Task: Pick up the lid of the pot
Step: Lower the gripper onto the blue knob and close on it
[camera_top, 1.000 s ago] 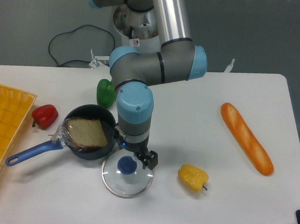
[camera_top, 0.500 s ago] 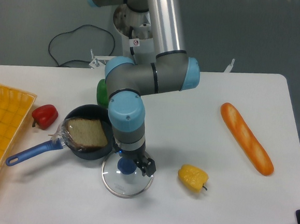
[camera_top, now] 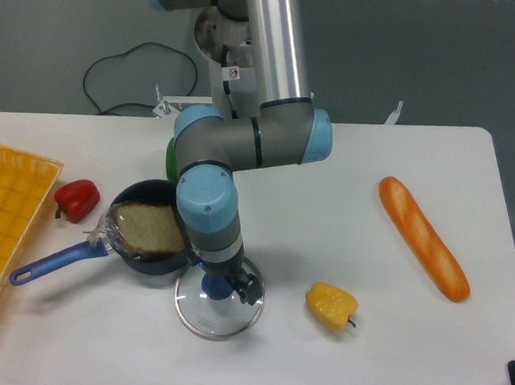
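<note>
Hand [camera_top: 224,277] is pointing down over pot lid [camera_top: 216,319], fingers spread, w/ blue knob [camera_top: 215,287] showing nr tips; contact unclear.

A low way in runs over the tabletop [camera_top: 359,379] between the pot lid [camera_top: 214,320] and the near edge. Another gap separates the lid from the yellow pepper [camera_top: 329,303] at right. The black pan [camera_top: 147,267] crowds the lid's far left side; the robot arm [camera_top: 208,193] blocks room above its far side.
</note>
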Robot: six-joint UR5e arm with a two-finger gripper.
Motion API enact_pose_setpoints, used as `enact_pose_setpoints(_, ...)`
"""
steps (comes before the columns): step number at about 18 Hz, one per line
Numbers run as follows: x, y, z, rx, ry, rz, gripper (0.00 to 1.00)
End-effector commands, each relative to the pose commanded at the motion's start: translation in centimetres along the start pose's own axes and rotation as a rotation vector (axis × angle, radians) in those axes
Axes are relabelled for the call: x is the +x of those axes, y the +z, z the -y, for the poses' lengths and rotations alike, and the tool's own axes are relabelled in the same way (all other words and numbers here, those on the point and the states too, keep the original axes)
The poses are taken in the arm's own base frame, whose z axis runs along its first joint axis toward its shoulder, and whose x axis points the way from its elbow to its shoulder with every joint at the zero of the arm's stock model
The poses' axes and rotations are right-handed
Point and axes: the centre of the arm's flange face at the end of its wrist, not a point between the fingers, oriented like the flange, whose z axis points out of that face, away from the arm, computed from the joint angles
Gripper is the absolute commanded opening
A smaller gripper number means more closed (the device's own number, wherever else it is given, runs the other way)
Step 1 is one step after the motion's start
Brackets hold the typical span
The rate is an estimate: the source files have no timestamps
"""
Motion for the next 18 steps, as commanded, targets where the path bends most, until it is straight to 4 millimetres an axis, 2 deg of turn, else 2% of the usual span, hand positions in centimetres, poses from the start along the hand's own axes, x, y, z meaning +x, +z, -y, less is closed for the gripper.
enact_pose_setpoints(18, 0.1, 1.7, 0.7, -0.007, 0.01, -0.012, 1.0)
